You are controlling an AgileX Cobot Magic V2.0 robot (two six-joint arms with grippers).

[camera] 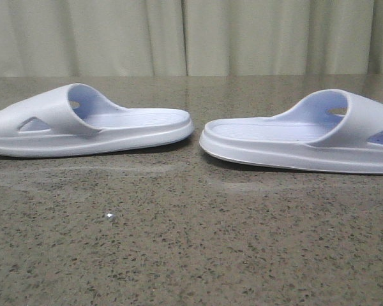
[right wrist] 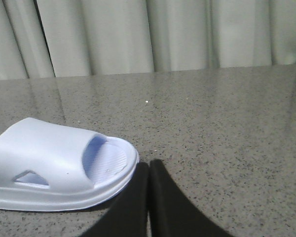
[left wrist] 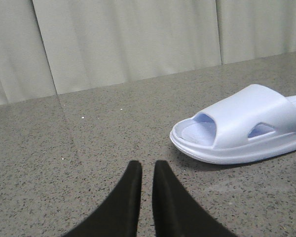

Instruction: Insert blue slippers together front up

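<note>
The left slipper (camera: 83,124) is lying flat on the speckled gray table (camera: 179,242), on the left side in the front view, with its strap end toward the left edge and its heel end pointing to the middle. The right slipper (camera: 306,134) is lying flat on the right side, with its heel end pointing to the middle too, so the two heels are sitting near each other with a small gap of table showing between them. Both are resting sole down, and pale curtains (camera: 191,35) are hanging behind the table. In the left wrist view, the left gripper (left wrist: 147,170) is hanging over the table near the toe of its slipper, touching nothing, with its two black fingers (left wrist: 133,182) almost together and only a thin gap between them. In the right wrist view, the right gripper (right wrist: 149,168) is hovering just beside the toe of the other slipper, holding nothing, with its fingers (right wrist: 160,187) pressed together.
</note>
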